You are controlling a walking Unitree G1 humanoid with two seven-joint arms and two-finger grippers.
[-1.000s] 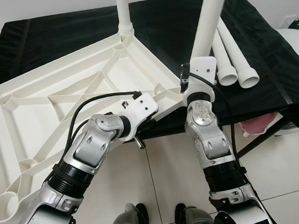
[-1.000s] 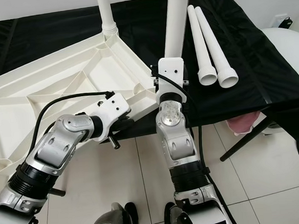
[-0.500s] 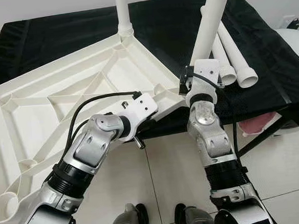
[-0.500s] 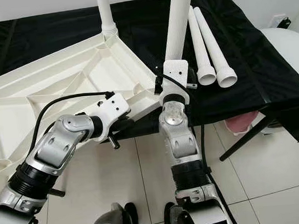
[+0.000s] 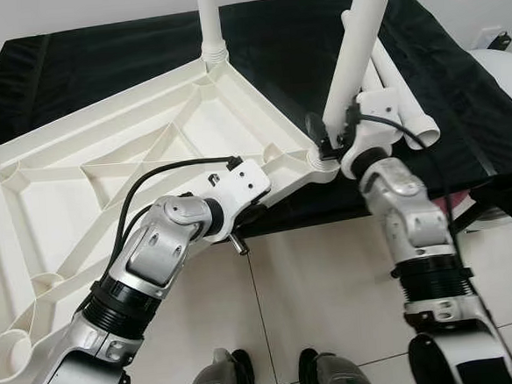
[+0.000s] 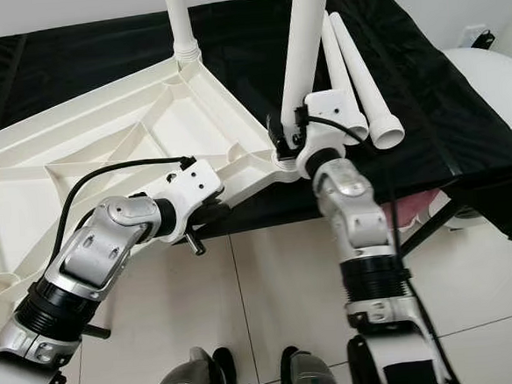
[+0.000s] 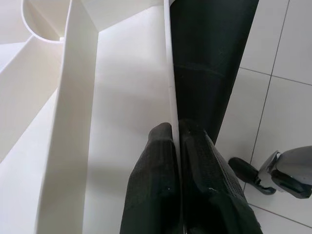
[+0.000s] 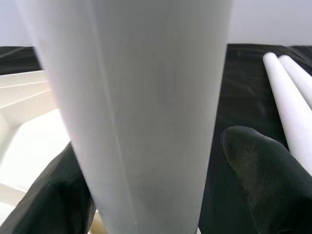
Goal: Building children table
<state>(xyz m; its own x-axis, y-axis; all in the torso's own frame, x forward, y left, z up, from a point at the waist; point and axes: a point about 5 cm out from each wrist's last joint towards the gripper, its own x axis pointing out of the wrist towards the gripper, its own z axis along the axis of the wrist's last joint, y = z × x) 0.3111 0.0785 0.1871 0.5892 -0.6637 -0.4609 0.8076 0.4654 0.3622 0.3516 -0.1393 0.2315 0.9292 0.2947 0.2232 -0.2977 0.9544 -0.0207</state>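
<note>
The white tabletop [image 5: 139,156] lies upside down, partly on a black-clothed table [image 5: 97,54] and overhanging its near edge. One white leg [image 5: 211,19] stands in the far corner socket. A second leg [image 5: 356,44] stands tilted with its lower end at the near right corner socket [image 5: 318,155]. My right gripper [image 8: 156,175] is open around this leg just above the socket, a black finger [image 8: 258,165] on each side. My left gripper [image 7: 174,127] is shut on the tabletop's thin near rim [image 7: 168,73]. Two spare legs [image 6: 363,88] lie on the cloth at the right.
A white rounded object [image 6: 494,79] stands to the right of the table. Something pink [image 6: 415,207] and a slanted black table leg [image 6: 426,233] are below the cloth's right edge. The tiled floor [image 5: 298,286] and my feet [image 5: 273,380] lie underneath.
My right forearm has swung out to the right, so the gripper is now open around the leg from the side. The leg's lower end has come down to the corner socket. The left arm is unmoved.
</note>
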